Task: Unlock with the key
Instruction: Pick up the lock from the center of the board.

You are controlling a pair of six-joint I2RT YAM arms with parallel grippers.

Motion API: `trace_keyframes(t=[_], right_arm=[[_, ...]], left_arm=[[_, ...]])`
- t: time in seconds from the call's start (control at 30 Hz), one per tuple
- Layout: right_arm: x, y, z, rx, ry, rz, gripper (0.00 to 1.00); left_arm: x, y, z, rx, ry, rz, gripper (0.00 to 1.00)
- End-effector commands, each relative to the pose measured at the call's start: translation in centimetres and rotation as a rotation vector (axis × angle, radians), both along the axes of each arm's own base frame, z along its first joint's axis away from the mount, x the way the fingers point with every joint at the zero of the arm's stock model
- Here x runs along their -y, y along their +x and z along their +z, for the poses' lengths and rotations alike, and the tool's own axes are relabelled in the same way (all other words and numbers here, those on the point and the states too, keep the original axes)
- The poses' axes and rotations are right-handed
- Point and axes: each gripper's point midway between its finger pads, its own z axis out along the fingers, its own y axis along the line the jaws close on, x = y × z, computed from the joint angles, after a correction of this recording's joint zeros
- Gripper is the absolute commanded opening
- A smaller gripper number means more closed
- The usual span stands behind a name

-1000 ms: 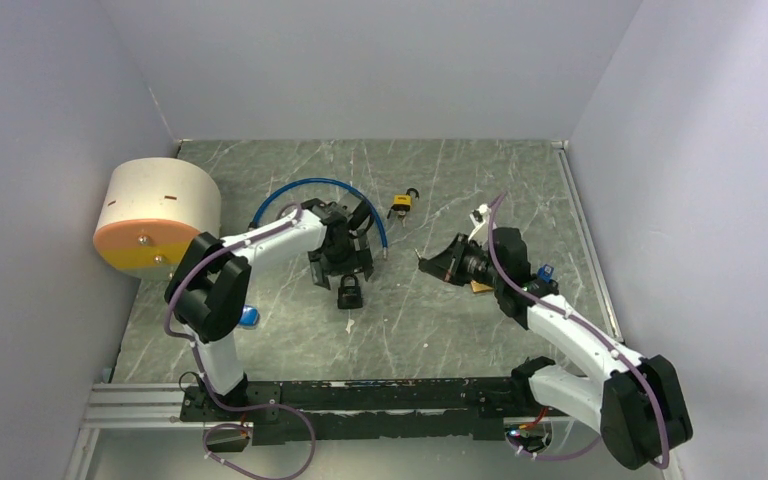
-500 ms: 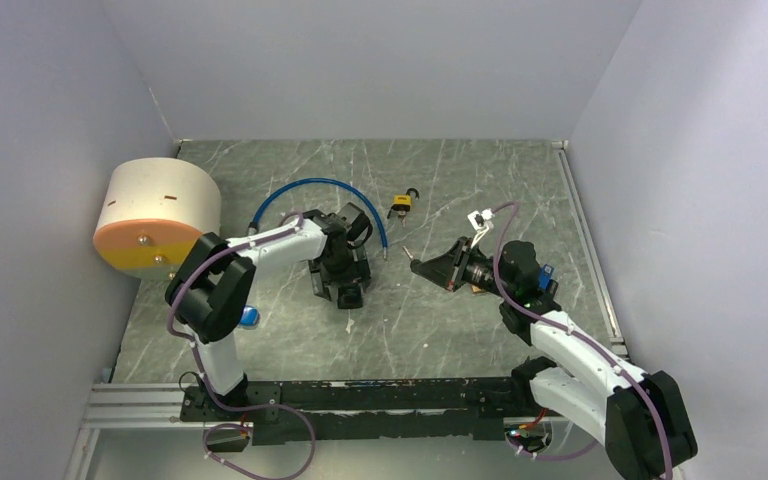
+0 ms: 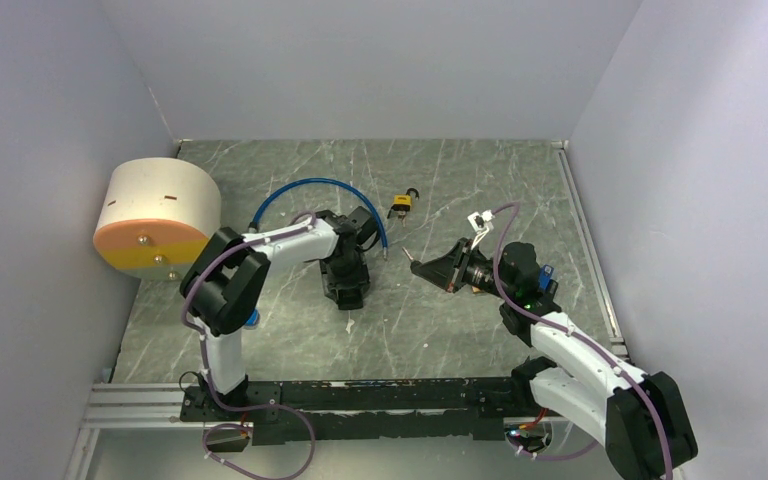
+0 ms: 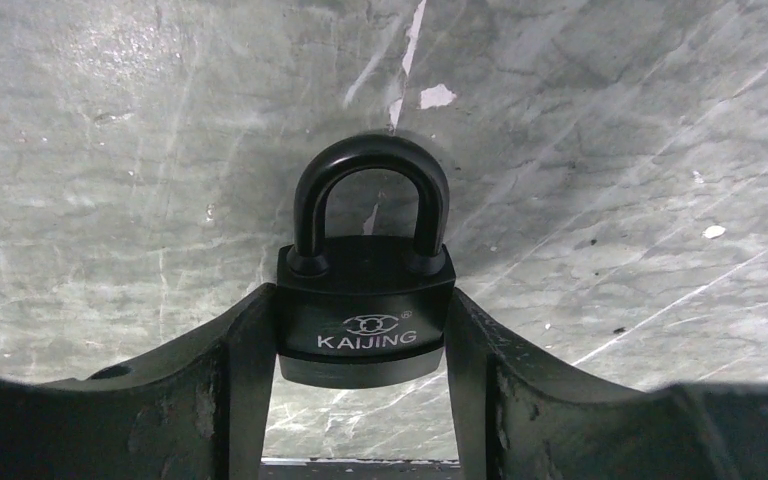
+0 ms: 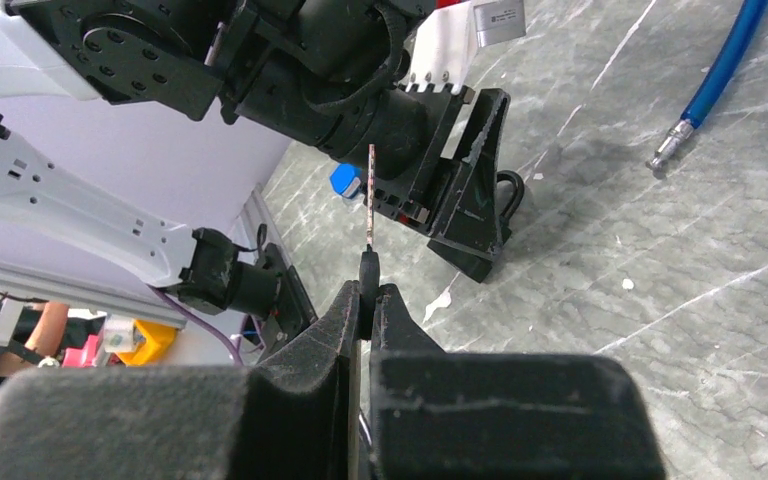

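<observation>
A black KAIJING padlock [image 4: 365,310] lies flat on the grey marble table [image 4: 610,150], its shackle pointing to the back of the table. My left gripper [image 4: 363,345] is shut on the padlock's body, one finger pressed against each side. From above, the left gripper [image 3: 345,285] covers most of the lock at the table's middle. To the right, above the table, my right gripper [image 3: 422,267] is shut on the key [image 5: 370,200]. The key's thin blade sticks out past the right gripper [image 5: 368,295] toward the left gripper [image 5: 460,200], with a gap between them.
A small yellow padlock [image 3: 401,205] lies behind the grippers. A blue hose [image 3: 310,187] arcs behind the left gripper, its metal end [image 5: 665,155] on the table. A white and orange cylinder [image 3: 157,215] stands at the left wall. Walls close in on three sides.
My left gripper has come down over the black padlock and closed its fingers onto the body. My right arm has risen and turned with the key and stopped.
</observation>
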Motion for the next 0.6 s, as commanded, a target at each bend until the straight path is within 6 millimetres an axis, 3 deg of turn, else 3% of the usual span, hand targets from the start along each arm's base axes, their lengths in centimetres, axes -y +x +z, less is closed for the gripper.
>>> trace_keyframes(t=[0.0, 0.1, 0.23, 0.57], right_arm=[[0.3, 0.4, 1.3, 0.069, 0.003, -0.019, 0.0], [0.3, 0.5, 1.2, 0.065, -0.001, -0.025, 0.0], [0.4, 0.5, 1.0, 0.057, -0.004, -0.032, 0.0], [0.4, 0.7, 0.6, 0.04, -0.008, -0.041, 0.0]], left_arm=[[-0.6, 0.1, 1.0, 0.007, 0.072, 0.019, 0.35], [-1.6, 0.6, 2.3, 0.026, 0.137, 0.02, 0.17], [-3.0, 1.6, 4.7, 0.064, 0.23, 0.007, 0.04], [-9.2, 2.1, 7.5, 0.055, 0.611, -0.09, 0.02]])
